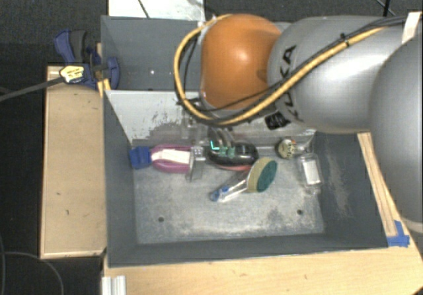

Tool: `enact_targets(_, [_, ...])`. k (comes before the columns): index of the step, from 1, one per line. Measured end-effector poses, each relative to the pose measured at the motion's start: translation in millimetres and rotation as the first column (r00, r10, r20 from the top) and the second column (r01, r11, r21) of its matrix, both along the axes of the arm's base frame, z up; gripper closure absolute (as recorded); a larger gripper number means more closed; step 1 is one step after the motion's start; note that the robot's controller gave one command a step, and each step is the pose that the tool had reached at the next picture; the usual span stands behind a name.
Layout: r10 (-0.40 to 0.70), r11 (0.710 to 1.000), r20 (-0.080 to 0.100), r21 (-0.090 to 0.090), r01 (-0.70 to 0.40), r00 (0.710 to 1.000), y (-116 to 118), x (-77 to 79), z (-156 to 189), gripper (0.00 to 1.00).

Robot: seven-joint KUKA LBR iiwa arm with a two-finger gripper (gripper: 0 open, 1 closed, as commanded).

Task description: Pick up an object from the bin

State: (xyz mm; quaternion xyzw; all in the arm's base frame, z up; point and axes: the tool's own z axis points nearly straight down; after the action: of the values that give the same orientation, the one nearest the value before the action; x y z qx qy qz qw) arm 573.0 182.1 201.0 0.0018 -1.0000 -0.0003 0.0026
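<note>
My gripper hangs below the orange cover, low in the back middle of the bin. It is right beside the right end of a pink, white and purple oblong thing with a blue cap, which lies on its side to the left. Just right of the gripper lies a black oval thing with a red edge. In front of that rests a round beige disc with a teal face, with a small blue and white stick beside it.
A small clear bottle and a little brass-coloured round thing lie at the right of the bin floor. The arm and its cables cover the bin's back right. The bin walls slope up on all sides.
</note>
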Motion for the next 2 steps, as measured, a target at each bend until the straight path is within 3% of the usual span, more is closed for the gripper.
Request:
enact_targets(1, [-0.092, 0.996, 0.003, -0.004, 0.092, 0.996, -84.7, -34.4, -12.7, 0.00])
enact_targets(2, [-0.089, 0.996, -0.007, -0.001, 0.089, 0.996, -121.3, -47.8, -134.4, 0.00])
